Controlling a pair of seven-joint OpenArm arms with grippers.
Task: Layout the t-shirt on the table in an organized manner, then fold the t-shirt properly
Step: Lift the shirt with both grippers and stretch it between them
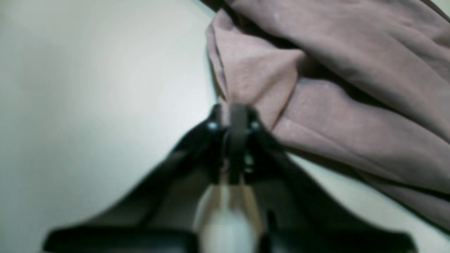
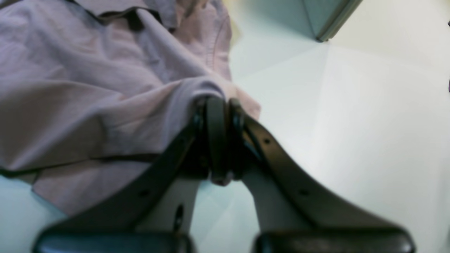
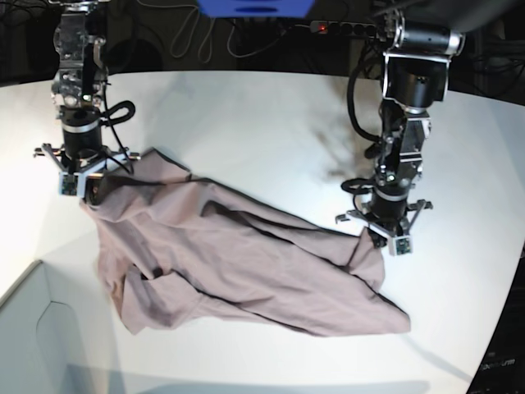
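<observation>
The mauve t-shirt (image 3: 238,263) lies rumpled across the white table (image 3: 262,131), stretched between both arms. In the base view my left gripper (image 3: 379,236) is on the right, shut on a raised pinch of the t-shirt's edge (image 1: 246,80). The left gripper (image 1: 233,110) shows its jaws pressed together on that cloth. My right gripper (image 3: 89,187) is at the left, shut on the t-shirt's other edge. In the right wrist view the right gripper (image 2: 217,105) holds a bunched fold of the t-shirt (image 2: 88,91), with a bit of cloth poking out below the jaws.
A pale grey box corner (image 2: 316,17) stands on the table beyond the right gripper; the same box (image 3: 41,328) sits at the front left. Cables and a blue object (image 3: 254,8) run along the far edge.
</observation>
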